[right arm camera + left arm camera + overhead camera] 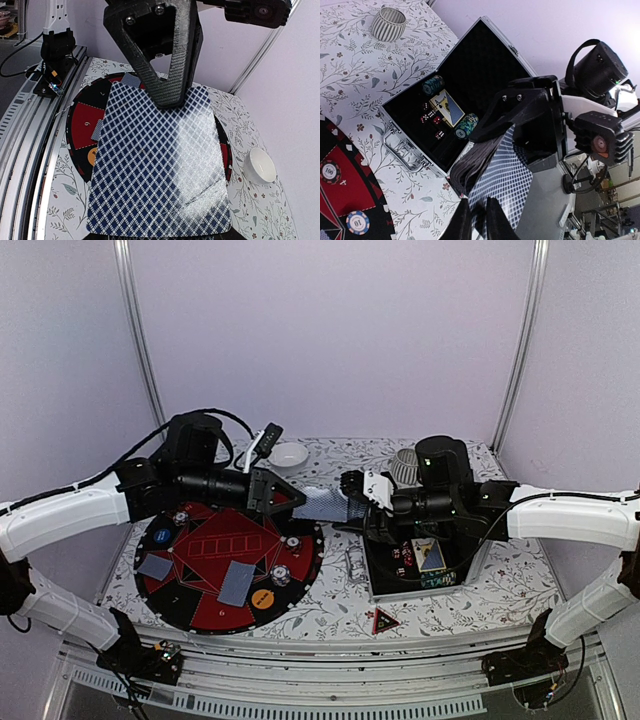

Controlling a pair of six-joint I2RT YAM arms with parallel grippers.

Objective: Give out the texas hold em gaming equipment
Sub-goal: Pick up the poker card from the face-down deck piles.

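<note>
On mat [342,196]: chip [330,171] reads 100, second chip [358,222] apparently 10.

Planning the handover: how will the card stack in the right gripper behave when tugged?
Likely slippery: the card stack fans out at its edge in the left wrist view, so cards may slide apart. The right gripper pinches only one end, so the free end probably flexes.
</note>
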